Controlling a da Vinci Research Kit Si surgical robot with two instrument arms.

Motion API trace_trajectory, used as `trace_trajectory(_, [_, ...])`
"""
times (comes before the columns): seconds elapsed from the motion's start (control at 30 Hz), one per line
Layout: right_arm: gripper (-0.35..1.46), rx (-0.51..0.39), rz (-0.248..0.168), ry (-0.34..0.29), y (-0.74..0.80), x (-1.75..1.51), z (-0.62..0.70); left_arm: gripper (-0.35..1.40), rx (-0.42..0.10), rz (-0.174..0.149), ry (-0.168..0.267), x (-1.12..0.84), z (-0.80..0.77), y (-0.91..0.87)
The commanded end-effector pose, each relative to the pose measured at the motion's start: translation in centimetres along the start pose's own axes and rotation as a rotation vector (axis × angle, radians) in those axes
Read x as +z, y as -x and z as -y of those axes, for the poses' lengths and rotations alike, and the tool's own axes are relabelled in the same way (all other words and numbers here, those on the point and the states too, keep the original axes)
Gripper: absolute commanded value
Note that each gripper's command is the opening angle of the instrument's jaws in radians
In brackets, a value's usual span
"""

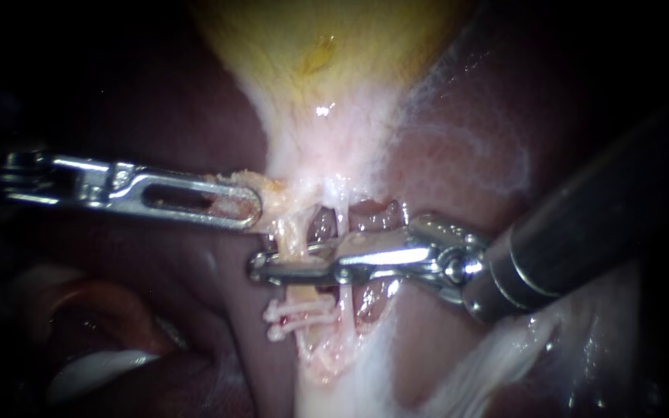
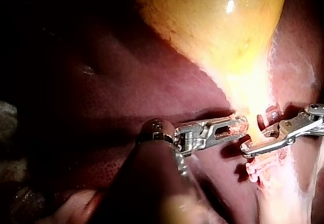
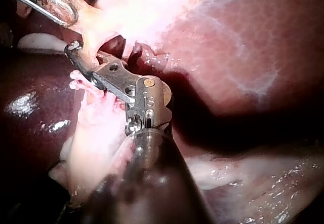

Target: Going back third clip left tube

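1. The right instrument (image 1: pixel 261 267) lies across the left tube (image 1: pixel 292 240). I cannot tell whether its hand is apart or clamped. Best to back out straight toward 3 o'clock.
2. Two clips (image 1: pixel 297 313) sit at its 6 o'clock, so avoid snagging them.
3. The left instrument (image 1: pixel 253 209), hand clamped on the gallbladder (image 1: pixel 311 46) neck, should hold steady tension.

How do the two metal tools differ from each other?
The left instrument comes in almost level; the right instrument slants down from the right. The left instrument's jaws bear a long slot and are shut on pale tissue under the gallbladder; the right instrument's tip looks unslotted and lies across the tubes, nearer the gallbladder than two white clips. Both are shiny metal.
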State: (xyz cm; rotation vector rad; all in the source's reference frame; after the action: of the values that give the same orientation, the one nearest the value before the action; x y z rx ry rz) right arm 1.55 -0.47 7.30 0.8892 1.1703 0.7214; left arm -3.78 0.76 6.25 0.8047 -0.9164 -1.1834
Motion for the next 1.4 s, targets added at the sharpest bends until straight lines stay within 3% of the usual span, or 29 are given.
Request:
trace_trajectory(0.03, [-0.35,0.0,0.0,0.0,0.0,0.0,0.0,-0.35,0.0,0.0,-0.001,0.0,0.01,0.0])
trace_trajectory(0.2, [-0.35,-0.024,0.001,0.001,0.0,0.01,0.02,-0.35,0.0,0.0,-0.001,0.0,0.01,0.0])
trace_trajectory(0.23, [-0.27,-0.035,0.003,-0.002,0.01,0.01,0.03,-0.35,0.0,0.0,-0.001,0.0,0.01,0.0])
trace_trajectory(0.37, [0.39,-0.206,0.002,-0.004,0.0,0.06,0.09,-0.35,0.0,0.0,-0.001,0.0,0.01,0.0])
trace_trajectory(0.43, [0.46,-0.241,0.003,-0.001,-0.02,0.1,0.1,-0.35,0.0,0.0,-0.001,-0.01,0.01,-0.01])
trace_trajectory(0.53, [0.5,-0.283,-0.007,0.031,-0.02,0.12,0.1,-0.35,0.0,0.0,-0.001,-0.01,0.01,-0.01])
trace_trajectory(0.87, [0.5,-0.385,0.0,0.034,0.02,-0.02,0.1,-0.35,0.0,-0.001,-0.002,-0.02,0.01,-0.01])
trace_trajectory(1.1, [0.5,-0.508,0.004,0.048,0.01,-0.65,0.08,-0.35,0.001,-0.001,-0.002,-0.02,0.0,-0.01])
trace_trajectory(1.4, [0.5,-0.574,0.006,0.044,-0.24,-1.52,0.28,-0.35,0.001,-0.001,-0.003,-0.02,-0.02,0.0])
